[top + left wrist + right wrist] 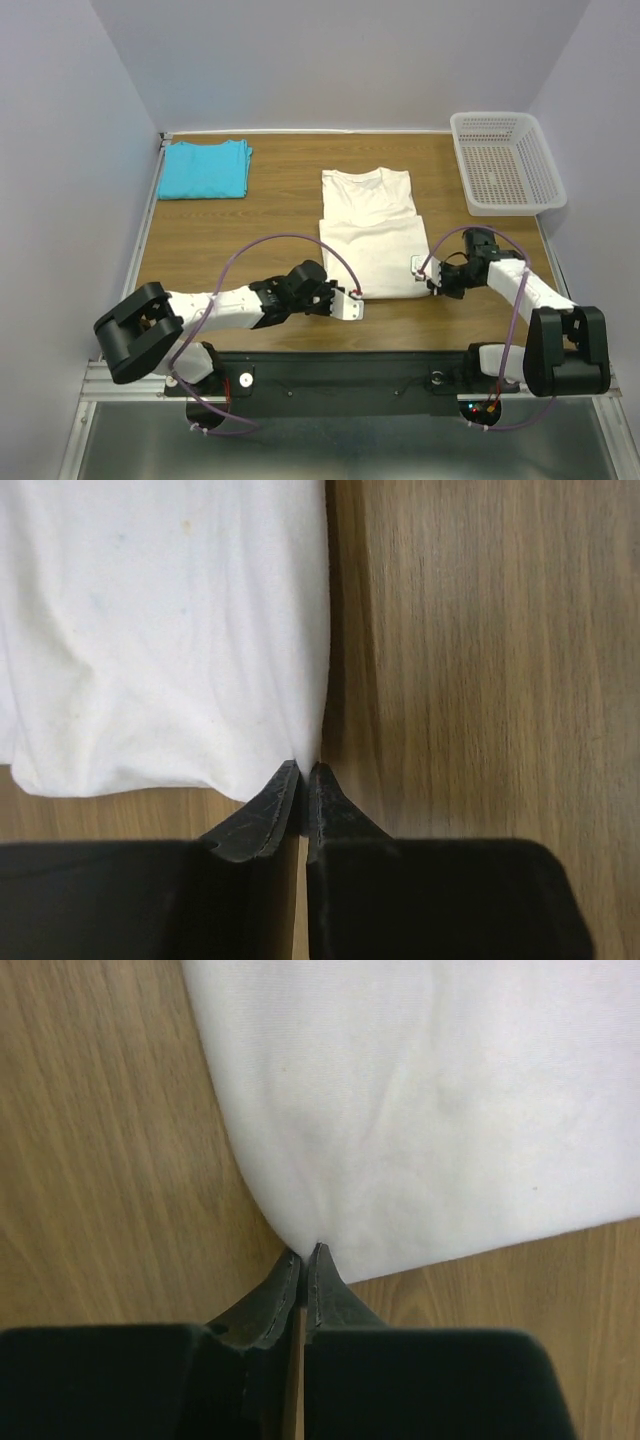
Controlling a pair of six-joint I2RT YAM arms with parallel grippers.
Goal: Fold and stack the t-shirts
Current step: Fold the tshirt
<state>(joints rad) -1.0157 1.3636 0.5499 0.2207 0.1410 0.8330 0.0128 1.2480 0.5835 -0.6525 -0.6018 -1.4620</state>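
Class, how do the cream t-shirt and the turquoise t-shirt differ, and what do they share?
The cream t-shirt lies in the middle, the turquoise t-shirt at the far-left corner. Cream looks larger and only partly folded; turquoise is compactly folded. The left gripper and right gripper pinch cream's near corners; turquoise is untouched. Both lie flat.

table: wood | cream t-shirt centre | turquoise t-shirt far-left | basket far-right
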